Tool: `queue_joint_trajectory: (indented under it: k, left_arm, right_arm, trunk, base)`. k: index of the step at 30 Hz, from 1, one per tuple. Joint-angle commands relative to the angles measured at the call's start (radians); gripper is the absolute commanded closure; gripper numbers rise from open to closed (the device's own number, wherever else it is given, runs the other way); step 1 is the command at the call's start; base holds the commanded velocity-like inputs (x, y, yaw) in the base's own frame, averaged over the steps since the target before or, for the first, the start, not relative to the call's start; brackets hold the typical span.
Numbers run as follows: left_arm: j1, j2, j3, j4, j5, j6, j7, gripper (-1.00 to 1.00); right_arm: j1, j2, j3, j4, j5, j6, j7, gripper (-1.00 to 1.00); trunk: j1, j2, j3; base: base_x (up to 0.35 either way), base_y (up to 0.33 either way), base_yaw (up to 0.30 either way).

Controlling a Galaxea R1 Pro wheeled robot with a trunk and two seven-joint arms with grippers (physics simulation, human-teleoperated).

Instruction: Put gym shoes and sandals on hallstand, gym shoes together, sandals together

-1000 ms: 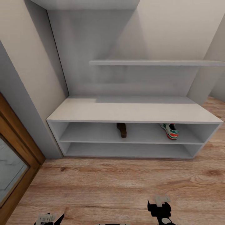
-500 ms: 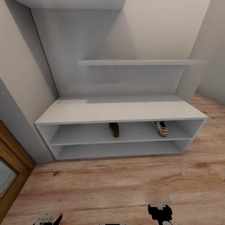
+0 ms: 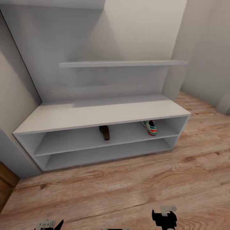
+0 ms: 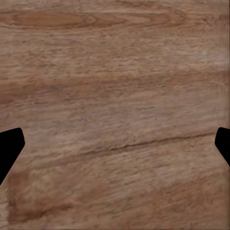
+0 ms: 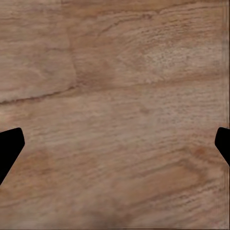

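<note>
The pale grey hallstand [image 3: 95,113] stands against the wall on the corridor floor [image 3: 127,188]. On its upper open shelf row lie one brown sandal [image 3: 104,132] near the middle and one white gym shoe [image 3: 149,127] with green stripes and an orange-red heel towards the right end, well apart from each other. My left gripper [image 3: 48,224] and right gripper [image 3: 164,218] hang low over the wood planks, far from the rack. In the left wrist view the left gripper [image 4: 115,148] is open over bare planks, and the right gripper [image 5: 115,148] is open in the same way, with nothing between the fingers.
A floating shelf [image 3: 121,63] runs along the wall above the bench top. A strip of brown door frame [image 3: 4,185] shows at the far left. Grey walls close the corner to the right of the rack, and the lower shelf row [image 3: 102,155] holds nothing.
The whole head view has swung rightward, so the hallstand sits further left in the picture and the door frame has nearly slid out. Sandal, gym shoe and both grippers stay as they were.
</note>
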Motion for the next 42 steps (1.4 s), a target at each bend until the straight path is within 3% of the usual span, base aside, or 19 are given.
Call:
queue_joint_trajectory:
  k: [1, 11, 19, 25, 29, 32, 42]
  left_arm:
    - [0.0, 0.0, 0.003, 0.001, 0.008, 0.002, -0.009, -1.0]
    - [0.0, -0.002, 0.004, 0.002, 0.009, 0.002, -0.002, -1.0]
    - [0.0, -0.002, 0.005, 0.001, 0.009, 0.001, 0.018, -1.0]
    - [0.0, -0.002, 0.004, 0.001, 0.009, 0.001, 0.023, -1.0]
    - [0.0, -0.002, 0.004, 0.002, 0.009, 0.001, 0.025, -1.0]
    - [0.0, -0.003, 0.003, 0.003, 0.009, 0.0, 0.025, -1.0]
    - [0.0, -0.003, 0.003, 0.003, 0.004, -0.001, 0.025, -1.0]
  right_arm:
    - [0.0, -0.001, 0.008, 0.0, -0.009, -0.006, -0.002, -1.0]
    - [0.001, -0.006, 0.007, 0.0, -0.01, -0.021, -0.004, -1.0]
    - [0.001, -0.032, 0.006, -0.002, -0.016, -0.023, -0.005, -1.0]
    - [0.001, -0.037, 0.006, -0.002, -0.063, -0.023, -0.004, -1.0]
    - [0.001, -0.039, 0.006, -0.001, -0.135, -0.023, -0.004, -1.0]
    - [0.001, -0.039, 0.006, -0.001, -0.168, -0.026, -0.004, -1.0]
    - [0.001, -0.039, 0.007, 0.002, -0.181, -0.064, -0.004, -1.0]
  trunk:
    - [0.0, 0.0, -0.001]
    - [0.0, 0.0, -0.001]
    - [0.0, 0.0, -0.001]
    - [0.0, 0.0, -0.003]
    - [0.0, 0.0, -0.005]
    - [0.0, 0.0, -0.006]
    - [0.0, 0.0, -0.008]
  base:
    - [0.0, 0.0, -0.288]
    - [0.0, 0.0, -0.29]
    - [0.0, 0.0, -0.292]
    - [0.0, 0.0, -0.292]
    - [0.0, 0.0, -0.292]
    - [0.0, 0.0, -0.291]
    - [0.0, 0.0, -0.291]
